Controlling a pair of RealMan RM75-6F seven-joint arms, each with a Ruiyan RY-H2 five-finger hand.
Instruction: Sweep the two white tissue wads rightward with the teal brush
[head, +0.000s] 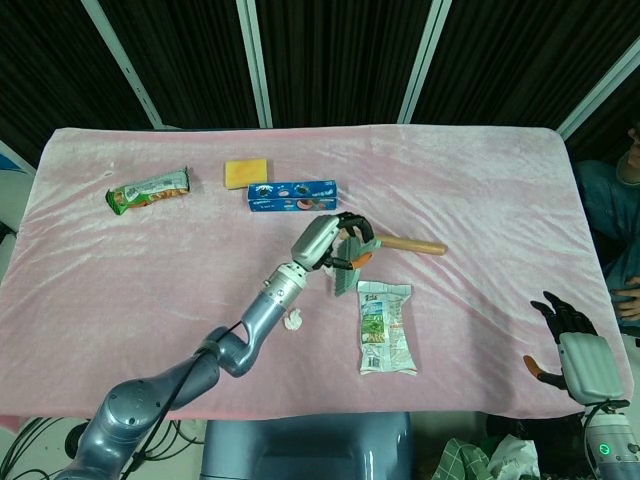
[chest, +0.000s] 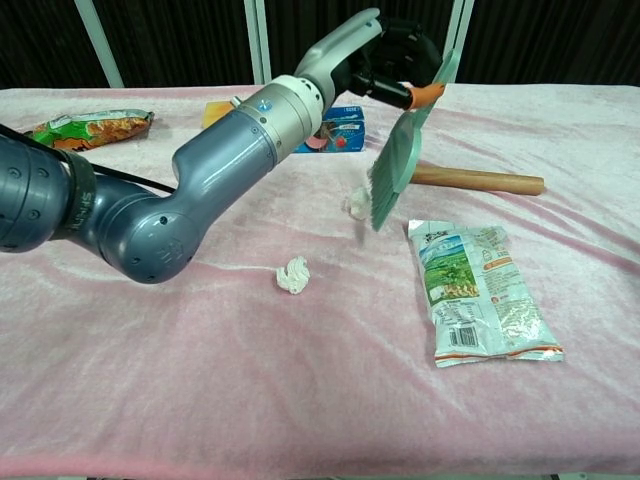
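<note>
My left hand (head: 335, 237) (chest: 392, 55) grips the handle of the teal brush (chest: 398, 165) (head: 346, 279). The brush hangs bristles down over the middle of the pink cloth. One white tissue wad (chest: 356, 203) lies just left of the bristles in the chest view; the head view hides it behind the arm. The other tissue wad (chest: 294, 275) (head: 293, 320) lies nearer the front, left of the snack bag. My right hand (head: 570, 340) is at the far right, off the table's front corner, fingers spread and holding nothing.
A wooden rolling pin (head: 412, 244) (chest: 480, 181) lies just behind the brush. A green-white snack bag (head: 385, 326) (chest: 480, 290) lies to its right front. A blue cookie box (head: 292, 195), a yellow sponge (head: 246, 173) and a green snack bar (head: 148, 190) sit toward the back left.
</note>
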